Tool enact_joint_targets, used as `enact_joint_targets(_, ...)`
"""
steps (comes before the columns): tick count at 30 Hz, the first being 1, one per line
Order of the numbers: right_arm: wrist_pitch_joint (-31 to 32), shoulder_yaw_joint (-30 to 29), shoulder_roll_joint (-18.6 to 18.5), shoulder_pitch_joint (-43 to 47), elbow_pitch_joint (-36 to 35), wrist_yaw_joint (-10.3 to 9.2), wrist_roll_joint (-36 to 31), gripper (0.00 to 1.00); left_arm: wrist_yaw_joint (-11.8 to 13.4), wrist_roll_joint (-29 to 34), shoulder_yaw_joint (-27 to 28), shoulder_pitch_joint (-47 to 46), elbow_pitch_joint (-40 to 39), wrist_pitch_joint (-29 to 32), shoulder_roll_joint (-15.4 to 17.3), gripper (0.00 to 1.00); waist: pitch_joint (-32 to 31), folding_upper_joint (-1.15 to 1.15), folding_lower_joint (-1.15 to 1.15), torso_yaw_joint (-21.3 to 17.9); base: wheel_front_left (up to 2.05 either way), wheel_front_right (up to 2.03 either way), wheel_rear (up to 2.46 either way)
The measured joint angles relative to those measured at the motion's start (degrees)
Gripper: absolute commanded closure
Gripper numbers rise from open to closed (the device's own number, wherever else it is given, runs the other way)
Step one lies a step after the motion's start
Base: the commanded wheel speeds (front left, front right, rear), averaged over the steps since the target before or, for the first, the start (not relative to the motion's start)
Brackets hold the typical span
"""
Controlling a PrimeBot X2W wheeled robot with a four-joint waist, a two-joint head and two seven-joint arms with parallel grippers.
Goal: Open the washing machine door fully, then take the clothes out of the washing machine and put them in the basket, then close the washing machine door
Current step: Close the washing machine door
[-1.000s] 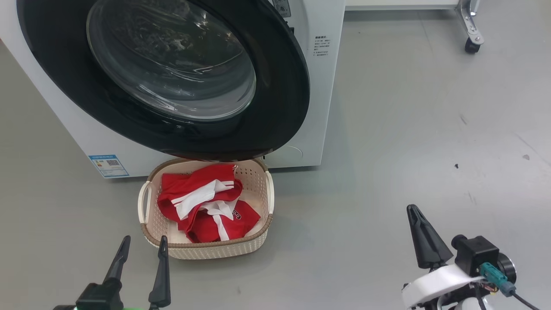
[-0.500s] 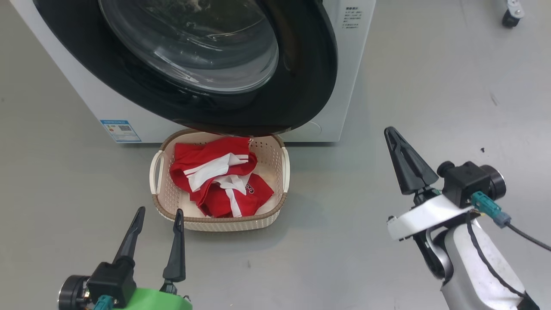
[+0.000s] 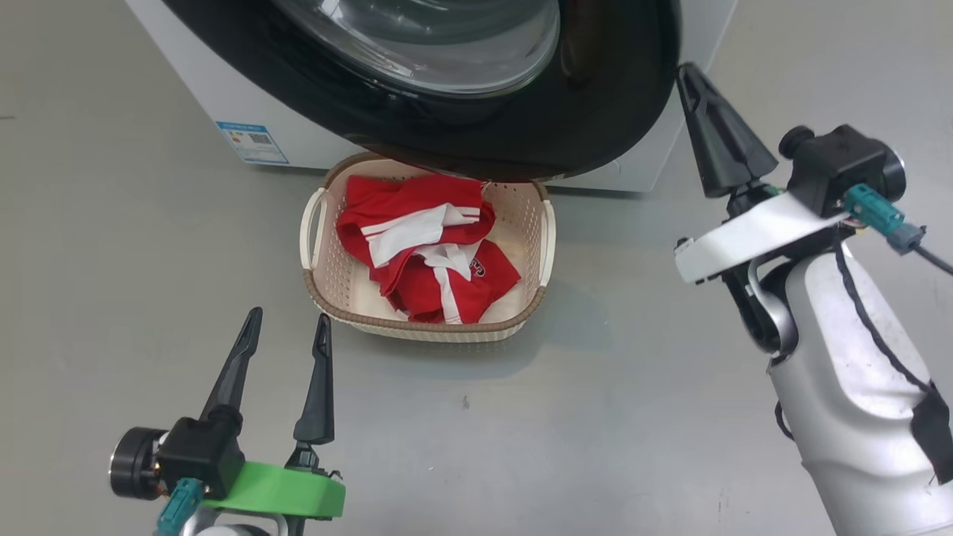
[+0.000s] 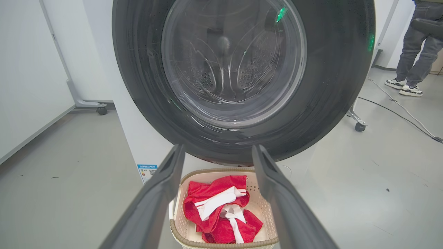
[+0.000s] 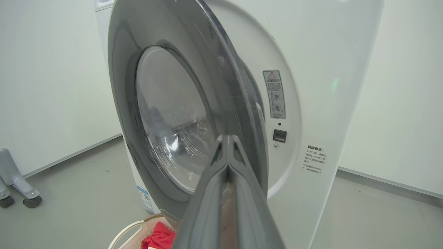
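The washing machine [image 3: 294, 149] stands with its door [image 3: 595, 97] swung partly out, a gap showing between the door [image 5: 193, 90] and the white front [image 5: 311, 86]. Through the glass [image 4: 235, 62] the steel drum looks bare. The clothes [image 3: 428, 249], red with white stripes, lie in the basket [image 3: 313, 286] on the floor under the door. My right gripper [image 3: 685, 71] is shut with nothing in it, its tip [image 5: 226, 138] close beside the door's free edge. My left gripper [image 3: 289, 316] stands open just in front of the basket [image 4: 221, 238], holding nothing.
A person's legs [image 4: 412, 52] stand at the far right in the left wrist view, with a cable [image 4: 398, 114] along the floor. A caster foot [image 4: 358, 124] is behind the machine, another [image 4: 100, 110] on the left. Grey floor lies around the basket.
The head camera has shifted, so the whole scene sits further right and the door higher. My right gripper has risen to the door's right edge. The left gripper stays open.
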Motion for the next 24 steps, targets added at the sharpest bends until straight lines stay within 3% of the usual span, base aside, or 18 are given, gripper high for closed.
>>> enact_joint_targets(12,0.7,-0.9,-1.9,-9.0,5.6,0.09,0.8,1.0,-0.5,0.4,-1.0,-2.7,1.3,-0.6,-0.6,0.0,4.7,0.0,0.0,4.5,0.0,0.0,0.0)
enact_joint_targets(24,0.8,-0.9,-3.0,-15.0,11.1,0.58,2.1,1.0,-0.5,0.4,-1.4,-4.6,2.3,-1.3,-1.4,0.0,6.9,0.0,0.0,6.0,0.0,0.0,0.0)
